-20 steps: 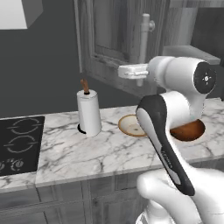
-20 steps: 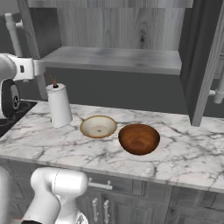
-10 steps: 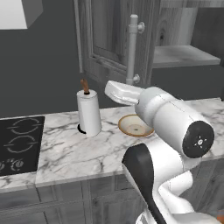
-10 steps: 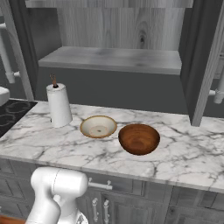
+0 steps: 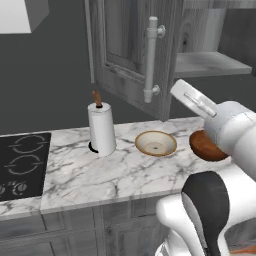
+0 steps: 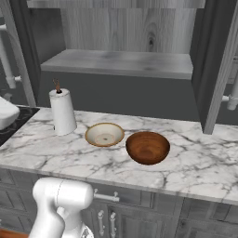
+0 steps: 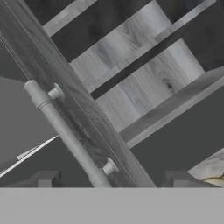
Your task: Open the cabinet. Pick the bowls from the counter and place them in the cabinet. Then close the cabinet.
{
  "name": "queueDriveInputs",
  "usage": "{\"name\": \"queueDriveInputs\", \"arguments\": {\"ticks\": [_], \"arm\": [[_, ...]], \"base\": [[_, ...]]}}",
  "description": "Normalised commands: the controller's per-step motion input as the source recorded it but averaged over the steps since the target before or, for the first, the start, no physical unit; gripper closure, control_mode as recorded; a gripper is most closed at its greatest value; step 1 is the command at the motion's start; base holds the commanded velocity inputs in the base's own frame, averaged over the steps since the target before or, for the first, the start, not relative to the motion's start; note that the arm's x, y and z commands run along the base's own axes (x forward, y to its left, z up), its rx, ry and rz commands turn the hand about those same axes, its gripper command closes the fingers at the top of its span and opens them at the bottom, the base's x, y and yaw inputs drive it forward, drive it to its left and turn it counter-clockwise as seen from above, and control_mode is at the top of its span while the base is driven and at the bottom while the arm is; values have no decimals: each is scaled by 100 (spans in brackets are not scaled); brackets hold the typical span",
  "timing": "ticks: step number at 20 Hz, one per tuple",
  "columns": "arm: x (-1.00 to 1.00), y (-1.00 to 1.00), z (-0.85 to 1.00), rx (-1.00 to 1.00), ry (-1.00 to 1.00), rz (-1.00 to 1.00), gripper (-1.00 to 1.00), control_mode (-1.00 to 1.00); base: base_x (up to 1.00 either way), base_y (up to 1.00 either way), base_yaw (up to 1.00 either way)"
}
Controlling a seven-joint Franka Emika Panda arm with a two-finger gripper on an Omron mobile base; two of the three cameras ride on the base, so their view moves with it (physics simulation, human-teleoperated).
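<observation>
Fingers (image 7: 43, 178) of my gripper (image 7: 111, 181) stand spread wide, gripping nothing, the cabinet's (image 6: 121, 62) bar handle (image 7: 65, 131) between them toward eleven o'clock. Both cabinet doors hang open. On the counter (image 6: 195, 162) the cream bowl (image 6: 104, 134) sits at nine o'clock of the reddish-brown bowl (image 6: 148, 147), with a paper towel roll (image 6: 62, 111) farther that way.

Reddish-brown bowl (image 5: 206, 146): right part hidden behind the arm. Cooktop (image 5: 20, 165): cut by left edge. Right cabinet door (image 6: 222, 65): cropped at right edge.
</observation>
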Motion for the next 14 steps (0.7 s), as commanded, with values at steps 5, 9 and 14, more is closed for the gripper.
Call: {"name": "queueDriveInputs", "arguments": {"ticks": [5,9,14], "arm": [[32,-63,6,16,11,8,-100,-100],[42,-47,-3,30,11,30,-100,-100],[38,-39,-5,32,22,33,-100,-100]], "base": [[0,0,0],[0,0,0],[0,0,0]]}}
